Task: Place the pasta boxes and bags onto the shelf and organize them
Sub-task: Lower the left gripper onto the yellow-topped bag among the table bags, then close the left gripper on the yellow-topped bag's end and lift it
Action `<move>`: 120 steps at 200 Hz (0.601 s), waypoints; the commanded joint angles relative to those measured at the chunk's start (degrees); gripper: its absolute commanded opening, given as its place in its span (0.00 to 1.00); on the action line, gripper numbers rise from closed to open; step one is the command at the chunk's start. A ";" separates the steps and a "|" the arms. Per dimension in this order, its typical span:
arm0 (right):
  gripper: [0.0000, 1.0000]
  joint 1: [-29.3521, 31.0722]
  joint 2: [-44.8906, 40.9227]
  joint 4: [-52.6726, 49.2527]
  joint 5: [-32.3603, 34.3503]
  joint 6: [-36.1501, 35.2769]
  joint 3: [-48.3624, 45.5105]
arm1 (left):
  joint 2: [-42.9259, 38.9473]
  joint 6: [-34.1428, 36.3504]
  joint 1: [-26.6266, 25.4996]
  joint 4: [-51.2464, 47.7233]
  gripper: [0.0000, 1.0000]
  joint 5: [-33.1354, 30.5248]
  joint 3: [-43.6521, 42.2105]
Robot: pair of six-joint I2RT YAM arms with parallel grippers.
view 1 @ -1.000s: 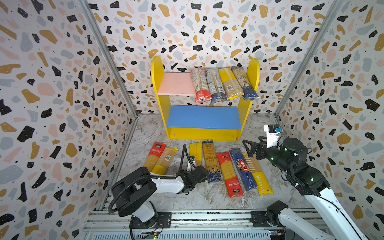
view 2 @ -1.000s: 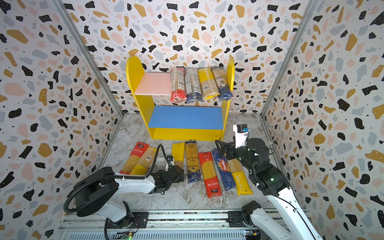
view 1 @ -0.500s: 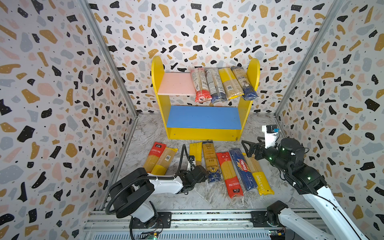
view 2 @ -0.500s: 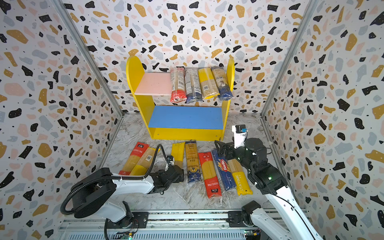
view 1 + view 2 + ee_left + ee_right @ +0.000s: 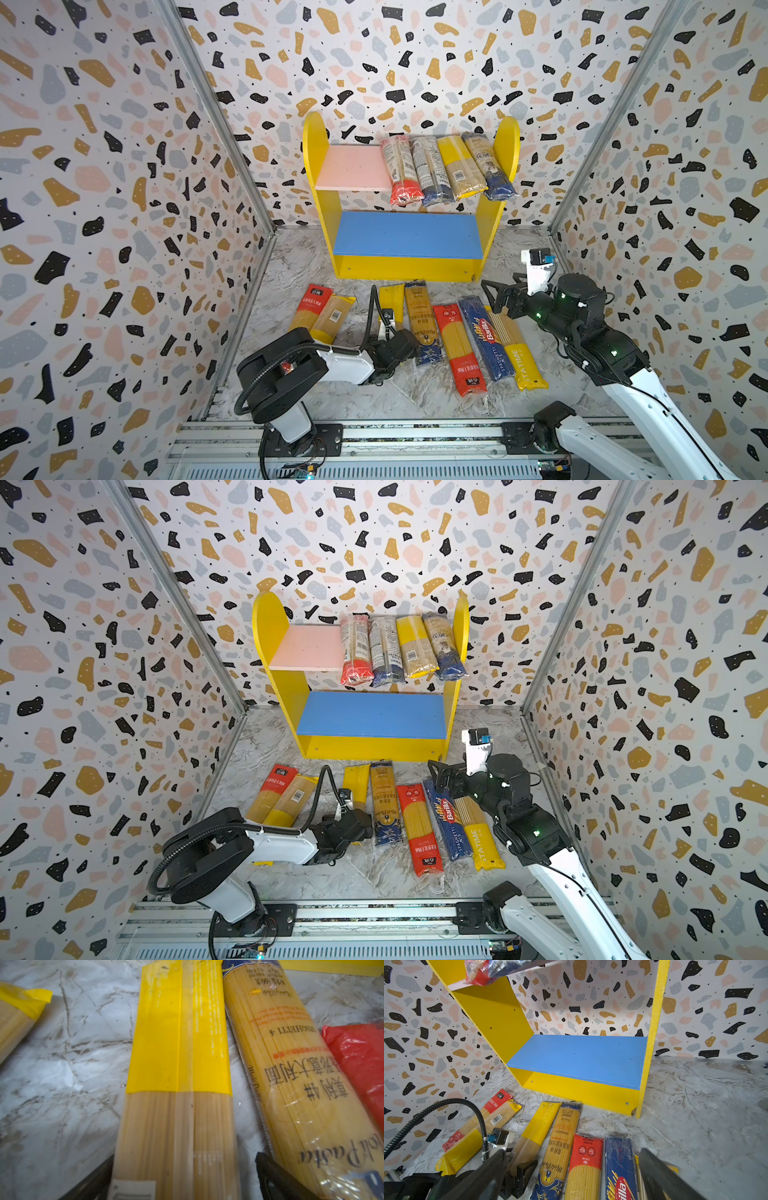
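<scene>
Left claw (image 5: 185, 1155) sat low on the marble worktop (image 5: 299, 257), jaws apart on either side of a yellow-ended spaghetti pack (image 5: 178, 1043), with a gap showing beside one finger. Right claw (image 5: 494, 297) hung with jaws spread wide near the far end of the blue Barilla pack (image 5: 484, 336). That pack lay between a red pack (image 5: 457, 349) and the yellow STATIME pack (image 5: 519, 353), in a row of seven packs on the worktop before the shelf (image 5: 316, 137). Four more packs (image 5: 449, 170) lay side by side on the right part of its pink upper board (image 5: 353, 168), their ends overhanging the front edge.
</scene>
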 commanded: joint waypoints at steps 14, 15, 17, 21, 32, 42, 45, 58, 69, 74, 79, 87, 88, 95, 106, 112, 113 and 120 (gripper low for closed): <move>0.99 0.22 -0.37 -0.03 0.48 -1.15 1.59 | 5.25 -2.75 -0.08 0.20 0.76 8.22 -3.65; 0.99 0.24 -0.39 -0.06 0.48 -1.15 1.60 | 5.26 -2.75 -0.10 0.24 0.74 8.28 -3.76; 0.99 0.24 -0.34 -0.04 0.48 -1.15 1.65 | 5.27 -2.75 -0.10 0.37 0.71 8.35 -3.98; 0.99 0.27 -0.37 0.02 0.49 -1.07 1.61 | 5.33 -2.75 -0.06 0.64 0.63 8.59 -4.38; 0.99 0.24 -0.09 0.30 0.48 -1.15 1.61 | 5.12 -4.59 -0.08 0.87 0.46 9.16 -5.40; 0.99 0.24 0.13 0.64 0.24 -1.14 1.44 | 4.27 -4.76 -0.06 0.80 0.33 9.36 -6.33; 0.99 0.25 0.19 0.73 0.15 -1.09 1.40 | 3.97 -4.72 -0.09 0.72 0.31 9.44 -6.62; 0.99 0.29 0.58 1.25 -0.21 -1.00 1.02 | 1.59 -4.68 -0.07 0.20 0.20 9.25 -7.92; 0.99 0.30 0.84 1.69 -0.43 -0.91 0.71 | -0.84 -4.35 -0.09 -1.75 0.14 8.24 -8.35; 0.99 0.32 0.90 1.87 -0.51 -0.93 0.58 | -2.03 -3.97 -0.04 -2.80 0.10 7.68 -8.37; 0.99 0.29 0.92 2.07 -0.66 -0.87 0.50 | -3.26 -3.66 -0.09 -3.89 0.07 7.30 -8.36; 0.99 0.33 1.02 2.34 -0.92 -0.81 0.38 | -5.21 -3.54 -0.09 -5.94 0.03 6.33 -8.05; 0.99 0.33 1.01 2.40 -0.92 -0.76 0.34 | -5.46 -3.54 -0.07 -6.18 0.03 6.19 -8.03; 0.99 0.33 1.08 2.61 -1.17 -0.70 0.24 | -7.19 -1.64 -0.07 -7.83 0.00 5.51 -7.64; 0.99 0.30 1.08 2.86 -1.40 -0.54 0.16 | -9.78 -0.67 -0.06 -10.40 0.00 4.47 -6.91; 0.99 0.29 1.08 2.89 -1.44 -0.50 0.06 | -11.11 -0.04 -0.05 -11.72 0.00 3.78 -6.45; 0.99 0.31 1.08 2.89 -1.45 -0.52 0.05 | -11.26 0.06 -0.04 -11.92 0.00 3.64 -6.35; 0.99 0.26 1.06 3.00 -1.54 -0.45 -0.02 | -12.65 0.79 -0.04 -13.13 0.00 3.07 -5.85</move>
